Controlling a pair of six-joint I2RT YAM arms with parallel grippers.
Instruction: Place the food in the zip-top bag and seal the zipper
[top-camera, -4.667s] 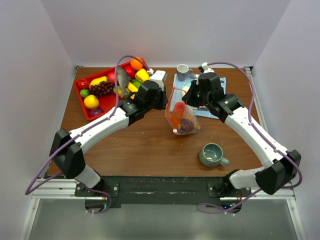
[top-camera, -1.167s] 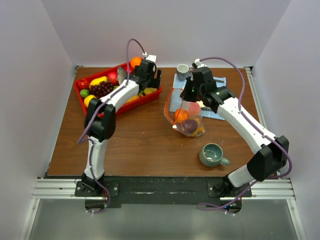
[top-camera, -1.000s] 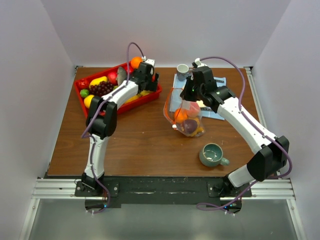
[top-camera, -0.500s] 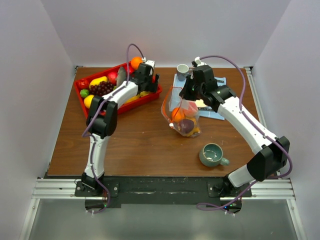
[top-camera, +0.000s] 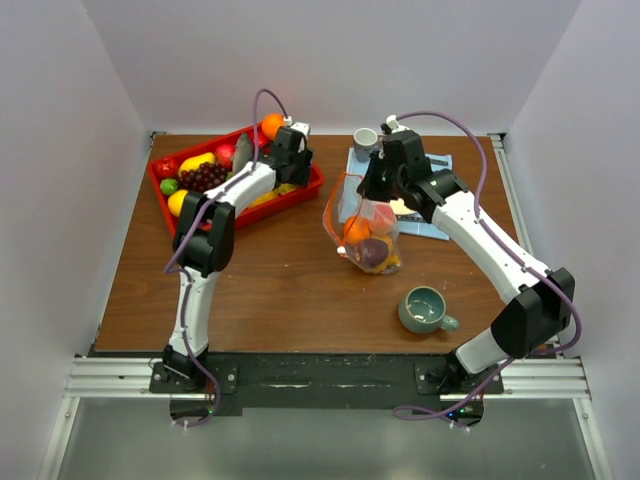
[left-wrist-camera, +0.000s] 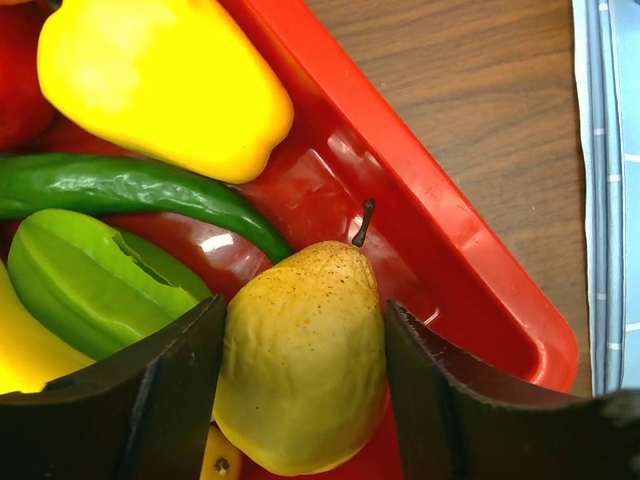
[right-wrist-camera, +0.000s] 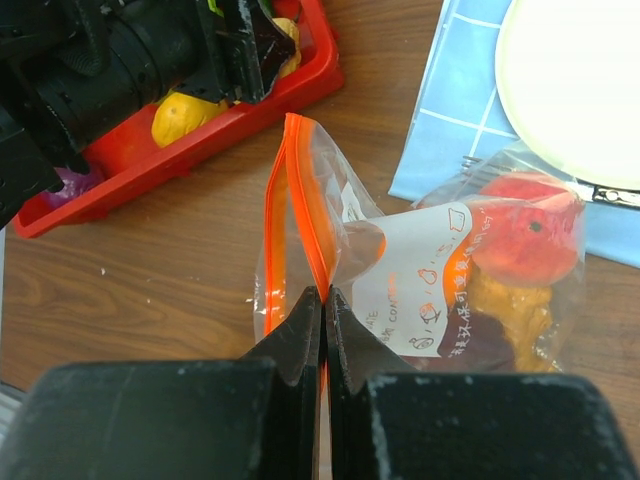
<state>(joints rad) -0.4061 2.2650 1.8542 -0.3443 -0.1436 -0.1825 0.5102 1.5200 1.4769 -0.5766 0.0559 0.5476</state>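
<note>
Left gripper (left-wrist-camera: 302, 330) had its two fingers closed against both sides of a yellow pear (left-wrist-camera: 300, 380), low in the left wrist view, inside the red tray (left-wrist-camera: 440, 230). A yellow pepper (left-wrist-camera: 160, 85) lay at upper left, with a green chilli (left-wrist-camera: 130, 190) under it. Right gripper (right-wrist-camera: 322, 300), fingers together, pinched the orange zipper (right-wrist-camera: 295, 190) at lower centre of its view. The zip-top bag (right-wrist-camera: 400, 270) hung open below that edge, holding a red piece (right-wrist-camera: 525, 240) at right, beside the blue cloth (right-wrist-camera: 450, 100)
</note>
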